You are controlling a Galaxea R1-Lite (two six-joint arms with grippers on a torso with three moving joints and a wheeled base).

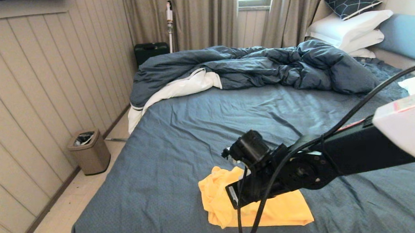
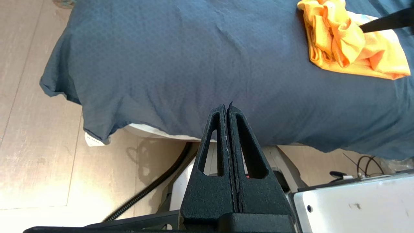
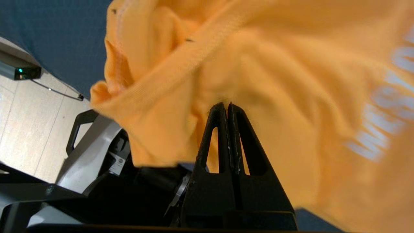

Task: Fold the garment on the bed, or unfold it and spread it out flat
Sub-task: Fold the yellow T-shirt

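The yellow garment point(image 1: 218, 200) lies bunched on the near part of the bed point(image 1: 180, 142), just right of centre. It is crumpled at its left end and flatter toward the right. My right gripper point(image 3: 227, 104) reaches down onto it from the right, shut, its tips pressed into a pucker of the garment point(image 3: 291, 81), which fills the right wrist view and carries pale lettering point(image 3: 381, 106). My left gripper point(image 2: 227, 106) is shut with nothing in it. It hangs over the bed's near edge, well away from the garment point(image 2: 339, 38).
A rumpled dark blue duvet point(image 1: 261, 65) with a white underside lies across the far half of the bed. White pillows point(image 1: 347, 30) and a patterned cushion point(image 1: 349, 1) are stacked far right. A bin point(image 1: 89, 151) stands on the floor by the left wall.
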